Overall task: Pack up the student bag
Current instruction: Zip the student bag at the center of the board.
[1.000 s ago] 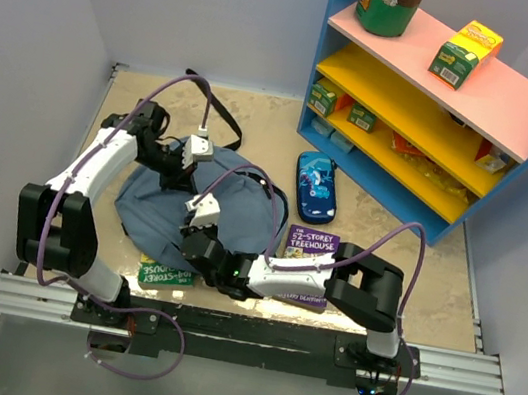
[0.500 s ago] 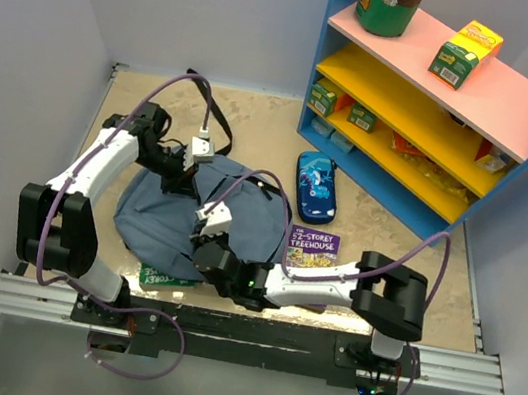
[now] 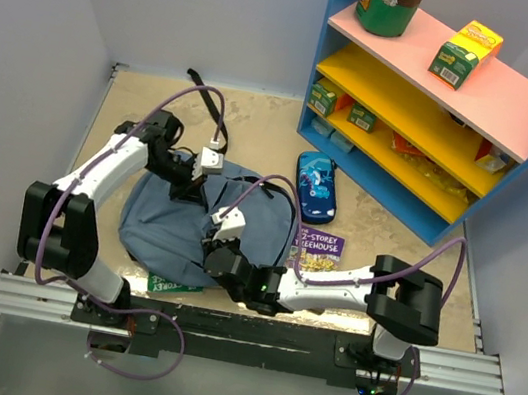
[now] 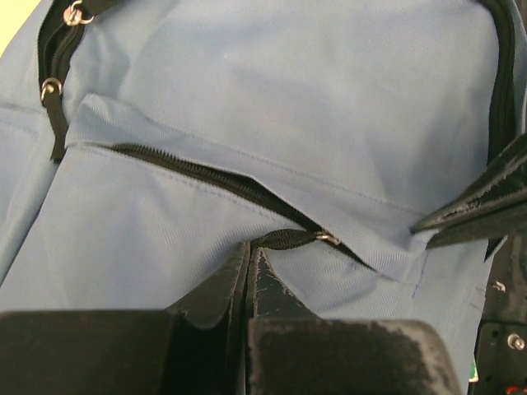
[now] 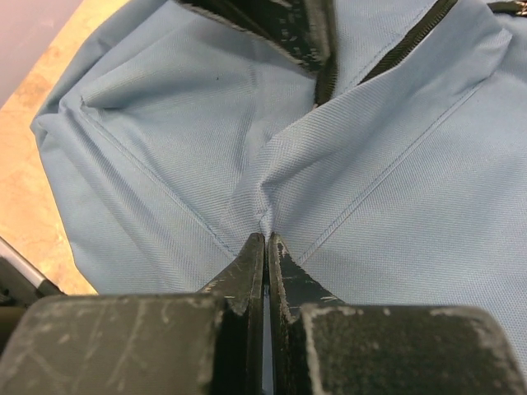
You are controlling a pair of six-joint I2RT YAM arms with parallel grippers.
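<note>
While clamped on backpack [image 3: 162, 231] mid-table, left gripper [image 4: 251, 247] at pocket zip [image 4: 206, 174], right gripper [image 5: 265, 239] on fabric fold: early stage, seemingly; purple book [image 3: 318, 247], green book [image 3: 173, 287], pencil case [image 3: 314, 186] all outside, unpacked

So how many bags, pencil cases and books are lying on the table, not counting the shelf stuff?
student bag: 1
pencil case: 1
books: 2, the purple Treehouse book and the green book partly under the bag
Total: 4
</note>
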